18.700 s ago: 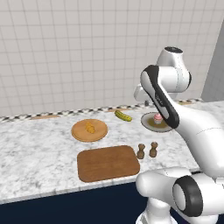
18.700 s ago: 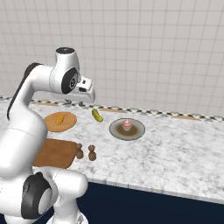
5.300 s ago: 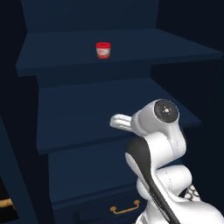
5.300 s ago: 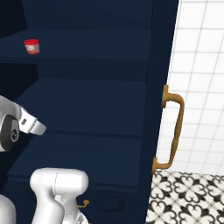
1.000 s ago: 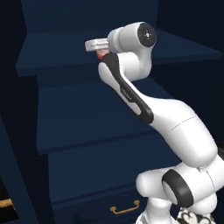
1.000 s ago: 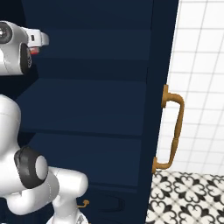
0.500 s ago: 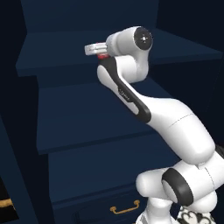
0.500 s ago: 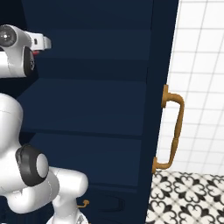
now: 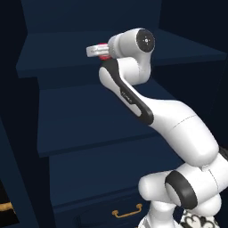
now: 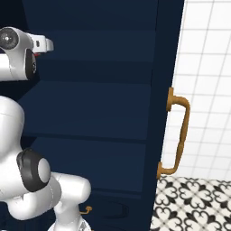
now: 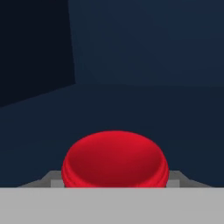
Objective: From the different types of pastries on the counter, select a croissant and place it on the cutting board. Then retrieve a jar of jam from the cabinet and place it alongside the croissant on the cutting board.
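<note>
Deep in the dark navy cabinet (image 9: 89,116), my arm reaches up to its upper shelf. The jar of jam (image 11: 114,159) fills the bottom of the hand view with its red lid; its body is hidden below. My gripper (image 11: 114,180) reaches level around it, a grey finger part showing close at each side of the lid. In the left base view the hand (image 9: 95,50) covers most of the jar (image 9: 103,46), leaving only slivers of red. A red sliver of the jar (image 10: 37,54) also peeks out under the hand in the right base view.
A lower shelf (image 9: 93,133) and a drawer with a gold handle (image 9: 127,211) lie beneath the arm. The open cabinet door (image 10: 164,113) with a long gold handle (image 10: 180,135) stands to the right, before white wall tiles and a patterned floor (image 10: 194,203).
My hand has sunk slightly at the jar over the last second, then held almost still. The jar has stayed on its shelf.
</note>
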Available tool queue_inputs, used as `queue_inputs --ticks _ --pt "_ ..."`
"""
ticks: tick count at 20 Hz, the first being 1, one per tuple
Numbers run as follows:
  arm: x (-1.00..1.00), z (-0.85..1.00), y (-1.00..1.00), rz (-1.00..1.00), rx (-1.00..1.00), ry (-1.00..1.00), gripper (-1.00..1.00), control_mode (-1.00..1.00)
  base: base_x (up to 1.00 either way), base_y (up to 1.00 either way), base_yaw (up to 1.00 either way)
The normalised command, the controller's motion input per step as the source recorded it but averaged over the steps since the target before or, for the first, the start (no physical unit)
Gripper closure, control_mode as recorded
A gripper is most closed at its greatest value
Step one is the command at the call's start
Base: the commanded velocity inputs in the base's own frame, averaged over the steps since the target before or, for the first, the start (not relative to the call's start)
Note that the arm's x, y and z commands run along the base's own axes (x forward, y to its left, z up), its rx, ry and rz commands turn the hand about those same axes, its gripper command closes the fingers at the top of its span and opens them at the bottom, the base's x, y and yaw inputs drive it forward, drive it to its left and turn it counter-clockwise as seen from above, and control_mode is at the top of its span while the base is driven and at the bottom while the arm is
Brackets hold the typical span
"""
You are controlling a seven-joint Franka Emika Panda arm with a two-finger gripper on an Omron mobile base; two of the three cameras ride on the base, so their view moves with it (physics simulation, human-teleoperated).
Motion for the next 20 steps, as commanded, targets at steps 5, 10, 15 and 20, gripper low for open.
queue_inputs --ticks 5,10,15,20 --pt "-0.13 0.01 -0.17 -0.02 0.02 -0.01 1.0 -1.0 0.0 0.0 0.0" --pt "-0.91 0.31 -0.29 -0.01 0.02 -0.07 1.0 -1.0 0.0 0.0 0.0" --pt "-1.0 0.32 -0.38 -0.01 0.01 -0.02 1.0 -1.0 0.0 0.0 0.0" --pt "-1.0 0.04 -0.54 -0.05 0.0 0.0 1.0 -1.0 0.0 0.0 0.0"
